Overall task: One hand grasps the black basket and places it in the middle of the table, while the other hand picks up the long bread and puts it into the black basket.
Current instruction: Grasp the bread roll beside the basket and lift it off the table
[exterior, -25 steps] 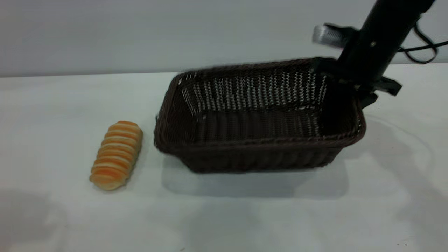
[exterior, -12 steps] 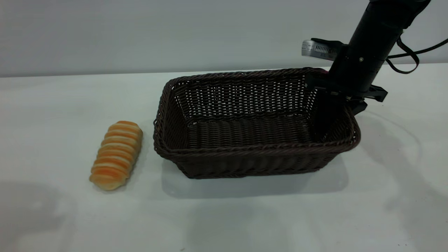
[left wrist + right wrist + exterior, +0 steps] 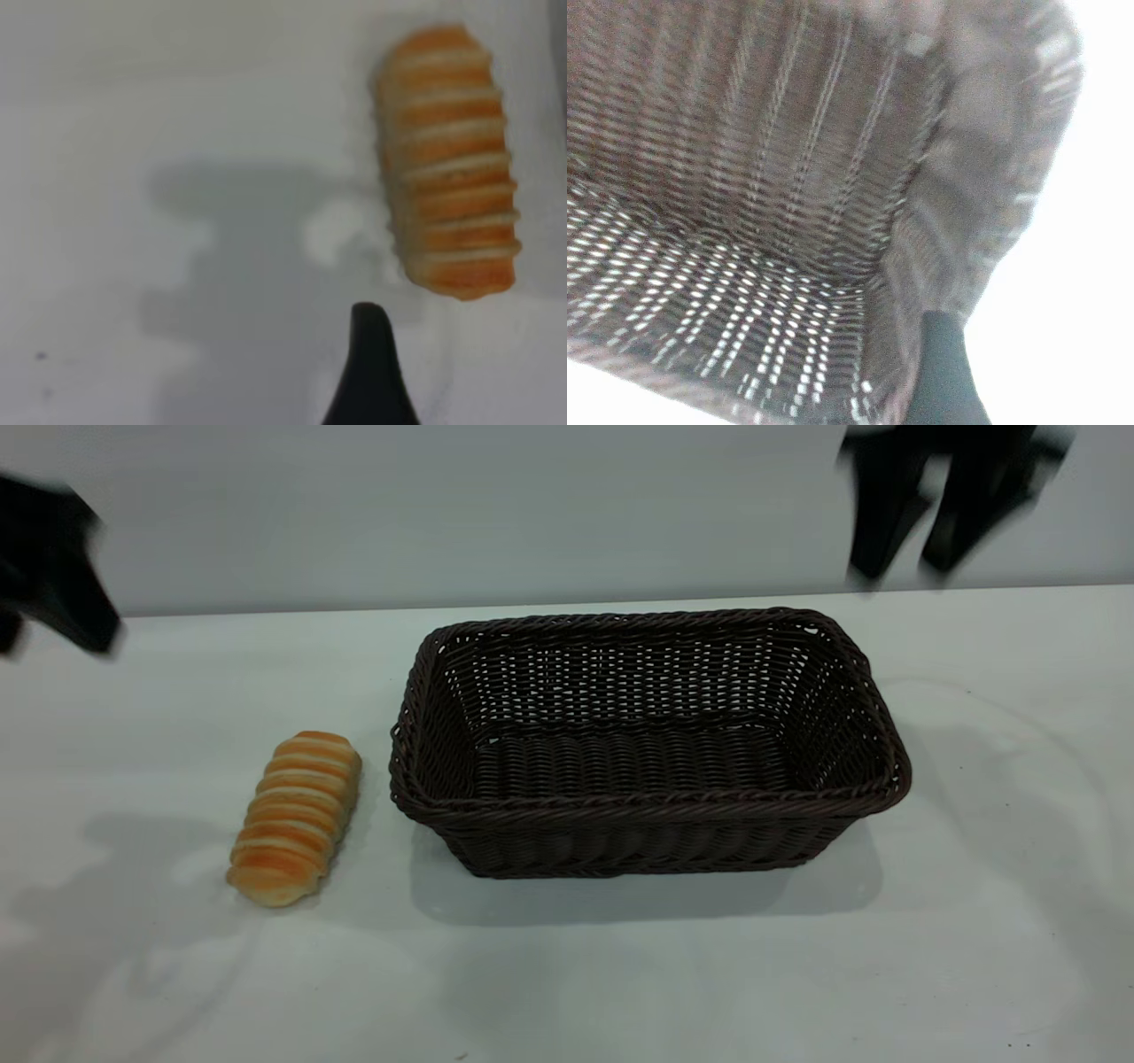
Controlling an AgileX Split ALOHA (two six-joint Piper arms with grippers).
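The black basket (image 3: 651, 828) stands flat and empty in the middle of the table (image 3: 974, 957). The long bread (image 3: 295, 817) lies on the table just left of it, not touching it. My right gripper (image 3: 899, 571) is open and empty, raised above the basket's far right corner. In the right wrist view one of its fingers (image 3: 943, 372) hangs over the basket's end wall (image 3: 957, 177). My left gripper (image 3: 49, 642) is open and empty, high at the far left, behind and left of the bread. The left wrist view shows the bread (image 3: 452, 159) beyond one finger (image 3: 372, 372).
A plain grey wall runs behind the table. Bare white tabletop lies in front of the basket and around the bread, with a few tiny dark specks (image 3: 1010, 1043) near the front right.
My right gripper has let go of the basket's right wall and risen clear. The basket, tilted at first, has settled flat. My left gripper has come into view at the far left.
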